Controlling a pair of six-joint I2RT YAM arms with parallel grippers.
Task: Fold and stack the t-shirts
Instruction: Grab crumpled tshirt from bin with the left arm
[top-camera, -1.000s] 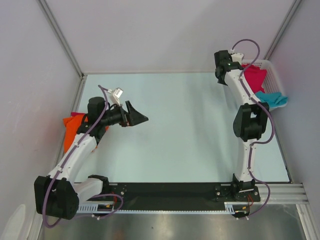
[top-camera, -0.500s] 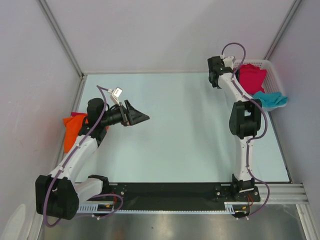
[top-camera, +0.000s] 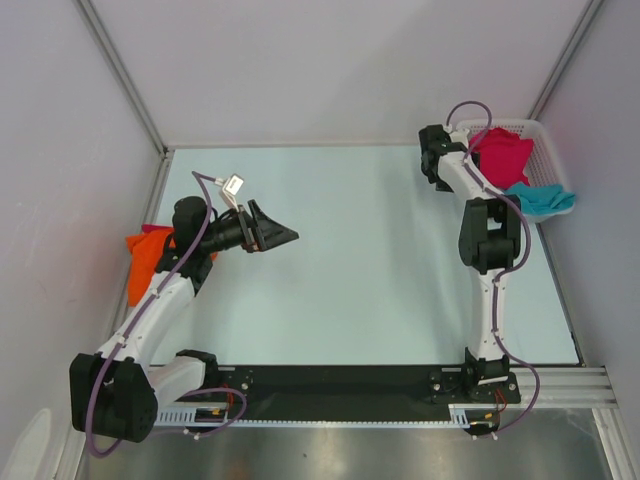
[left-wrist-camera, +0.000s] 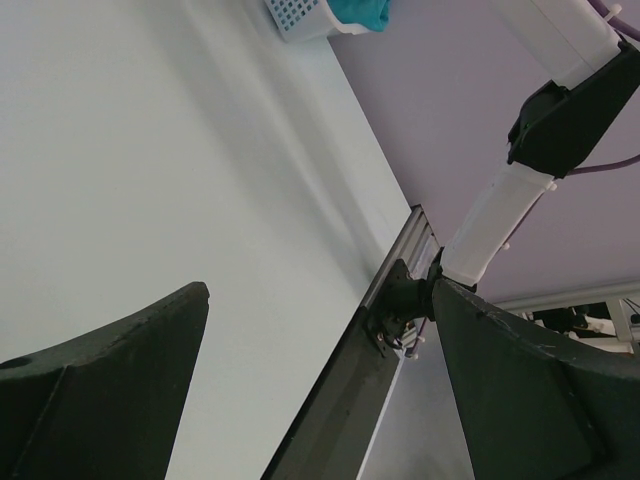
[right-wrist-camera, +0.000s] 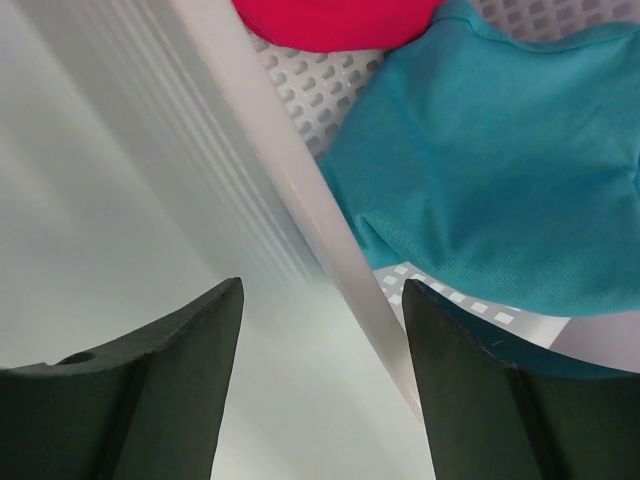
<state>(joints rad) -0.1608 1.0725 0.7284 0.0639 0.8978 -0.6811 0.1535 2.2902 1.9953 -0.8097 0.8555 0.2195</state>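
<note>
In the top view an orange t-shirt (top-camera: 140, 272) lies bunched at the table's left edge, behind my left arm. A magenta t-shirt (top-camera: 500, 152) fills the white lattice basket (top-camera: 545, 140) at the back right. A teal t-shirt (top-camera: 546, 199) hangs over the basket's near edge. My left gripper (top-camera: 277, 236) hovers open over bare table, holding nothing. My right gripper (top-camera: 436, 163) is just left of the basket. In the right wrist view its open gripper (right-wrist-camera: 322, 290) frames the basket rim (right-wrist-camera: 300, 200), with the teal t-shirt (right-wrist-camera: 500, 180) and magenta t-shirt (right-wrist-camera: 340, 20) beyond.
The pale table (top-camera: 360, 260) is walled at the back and on both sides. A black rail (top-camera: 340, 390) runs along the near edge between the arm bases. The left wrist view shows the left gripper (left-wrist-camera: 320, 290), the basket corner (left-wrist-camera: 298, 15) and the right arm (left-wrist-camera: 560, 110).
My right gripper has moved lower and slightly nearer, staying just left of the basket. The left arm has hardly moved.
</note>
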